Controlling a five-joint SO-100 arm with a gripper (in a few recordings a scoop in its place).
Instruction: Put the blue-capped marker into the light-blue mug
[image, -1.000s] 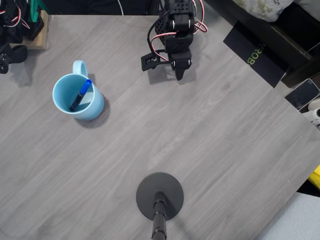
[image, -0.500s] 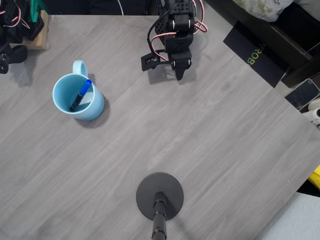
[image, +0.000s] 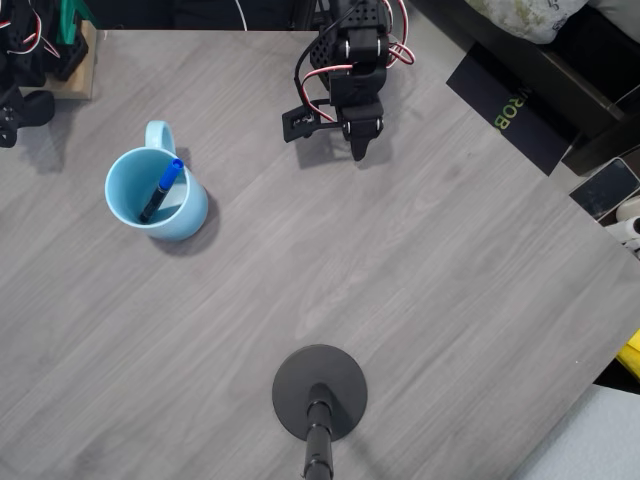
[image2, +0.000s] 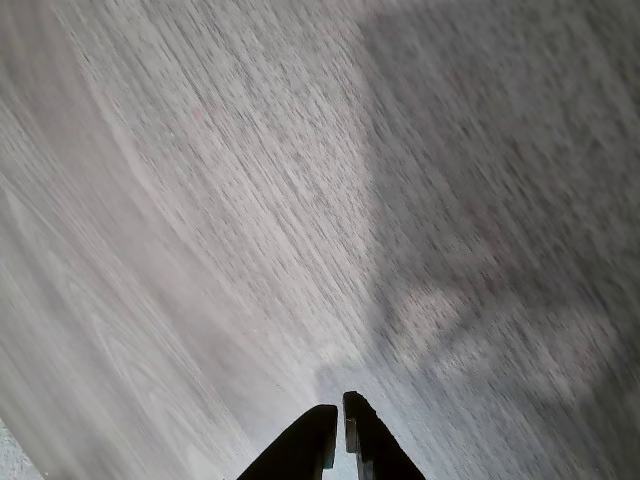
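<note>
Grey wood-grain counter (image: 420, 300) with the blue-capped marker (image: 162, 188) resting inside the light-blue mug (image: 152, 195).

Slim and dark-barrelled, the marker leans tilted in the mug, its bright blue cap against the upper right rim in the overhead view; the mug's loop handle points toward the top edge. Well apart to the right, the black gripper (image: 358, 152) hangs over bare counter, its fingertips (image2: 318, 428) pressed together on nothing. A round black stand base (image: 320, 392) sits near the bottom edge.

- The surface (image: 420, 260) is grey wood-grain.
- A light-blue mug (image: 150, 195) stands on its left part in the overhead view.
- A black round stand base (image: 320, 392) sits near the bottom edge.
</note>
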